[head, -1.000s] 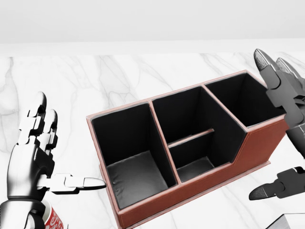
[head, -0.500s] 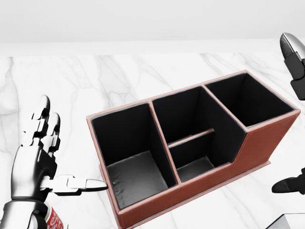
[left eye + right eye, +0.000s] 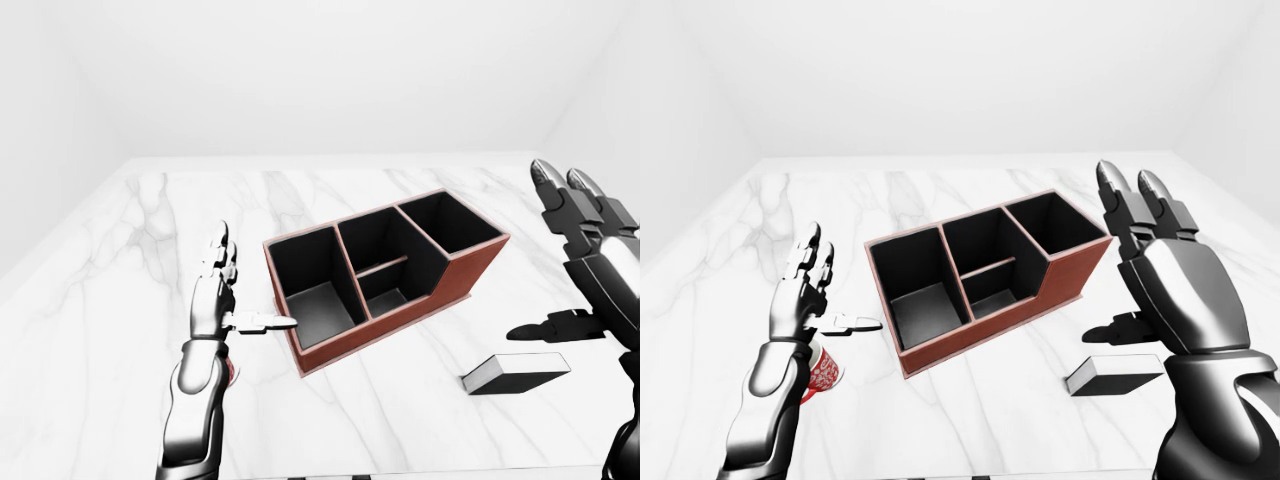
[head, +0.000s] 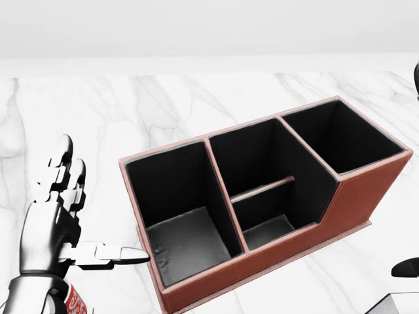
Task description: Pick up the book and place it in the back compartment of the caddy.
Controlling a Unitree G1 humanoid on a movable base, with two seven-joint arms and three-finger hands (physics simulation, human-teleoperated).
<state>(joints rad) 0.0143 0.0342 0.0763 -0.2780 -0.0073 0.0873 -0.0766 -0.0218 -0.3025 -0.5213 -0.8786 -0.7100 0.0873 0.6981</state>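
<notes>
red cup (image 3: pixel 822 372) half behind left forearm, book (image 4: pixel 400 303) cropped in head view

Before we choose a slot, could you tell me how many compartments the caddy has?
4: in the head view, the caddy has one at left, one at upper right, and two in the middle, upper and lower.

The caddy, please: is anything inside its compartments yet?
Empty. Every compartment of the caddy shows only bare dark lining; the book lies flat on the table beside it.
</notes>
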